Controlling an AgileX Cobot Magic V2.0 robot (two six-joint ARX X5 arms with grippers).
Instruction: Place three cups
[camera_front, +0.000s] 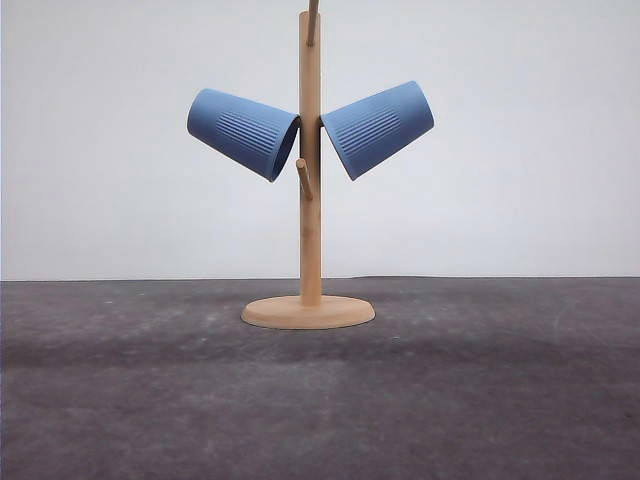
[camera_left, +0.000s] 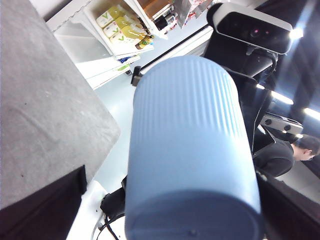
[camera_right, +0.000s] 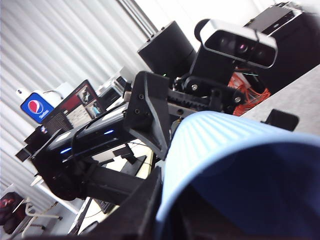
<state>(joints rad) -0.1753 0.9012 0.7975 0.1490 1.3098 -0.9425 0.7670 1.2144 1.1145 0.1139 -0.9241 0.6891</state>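
Note:
Two blue cups hang tilted on the wooden stand (camera_front: 310, 200) in the front view, one cup (camera_front: 243, 132) on its left peg and the other cup (camera_front: 378, 128) on its right peg. A third blue cup (camera_left: 192, 150) lies between the two grippers. My left gripper (camera_left: 175, 212) surrounds its flat bottom, and a gap shows between the cup and one dark finger (camera_left: 42, 207). My right gripper (camera_right: 167, 210) is at the cup's open mouth (camera_right: 240, 170), one finger (camera_right: 127, 210) pressed against the outside of the rim.
The stand's round base (camera_front: 308, 312) sits mid-table on the dark mat (camera_front: 320, 400). A bare peg (camera_front: 304, 178) points forward low on the post. Shelves with bottles (camera_left: 122, 27) and a seated person (camera_left: 290, 152) lie beyond the table edge.

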